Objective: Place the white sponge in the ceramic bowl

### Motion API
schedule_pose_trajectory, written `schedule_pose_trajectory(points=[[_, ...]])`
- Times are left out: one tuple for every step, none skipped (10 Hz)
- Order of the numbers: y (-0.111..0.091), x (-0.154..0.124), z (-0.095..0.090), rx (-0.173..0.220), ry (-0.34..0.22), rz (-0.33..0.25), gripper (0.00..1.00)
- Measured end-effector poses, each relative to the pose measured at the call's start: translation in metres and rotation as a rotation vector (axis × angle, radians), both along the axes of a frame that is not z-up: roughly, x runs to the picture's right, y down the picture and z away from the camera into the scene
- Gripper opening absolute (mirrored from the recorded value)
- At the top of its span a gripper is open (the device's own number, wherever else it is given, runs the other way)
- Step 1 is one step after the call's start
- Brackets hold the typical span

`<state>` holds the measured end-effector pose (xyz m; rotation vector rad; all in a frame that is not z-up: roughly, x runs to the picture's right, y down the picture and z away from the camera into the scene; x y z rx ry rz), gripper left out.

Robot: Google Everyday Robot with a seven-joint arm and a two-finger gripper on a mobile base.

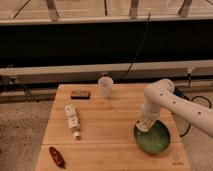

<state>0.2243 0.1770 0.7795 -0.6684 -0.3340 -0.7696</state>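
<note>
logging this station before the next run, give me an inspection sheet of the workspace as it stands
surface: light wooden slatted table, standing on speckled floor.
job's things: wide shallow green glazed ceramic bowl at the table's right front; the white sponge cannot be made out apart from the gripper.
clutter: white cup at the back centre; small dark brown bar to its left; long white labelled bottle lying flat; dark red oblong object at the left front corner.
grippers: gripper at the end of the white arm, over the bowl's left rim.
cables: black cable running up behind the cup.
surroundings: dark wall panel with a pale rail behind the table.
</note>
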Motion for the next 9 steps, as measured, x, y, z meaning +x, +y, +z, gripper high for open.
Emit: schedule_pose_trajectory(points=[[0.0008,0.0012,-0.0006,0.000,0.000,0.000,0.55],[0.0005,0.0007,-0.0010,0.001,-0.001,-0.001,0.64],[0.0004,0.0017,-0.0012,0.004,-0.002,-0.001,0.66],[0.0018,0.0034,-0.0017,0.004,-0.001,0.000,0.63],[0.0014,0.0030,-0.0020,0.005,-0.003,-0.003,0.63],[0.0004,0.0017,-0.0018,0.011,-0.007,-0.003,0.63],[0.0010,0.0026,-0.0021,0.010,-0.006,-0.004,0.63],[0.0010,0.0023,-0.0021,0.010,-0.008,-0.005,0.66],[0.0014,0.0031,-0.0027,0.011,-0.008,-0.007,0.69]])
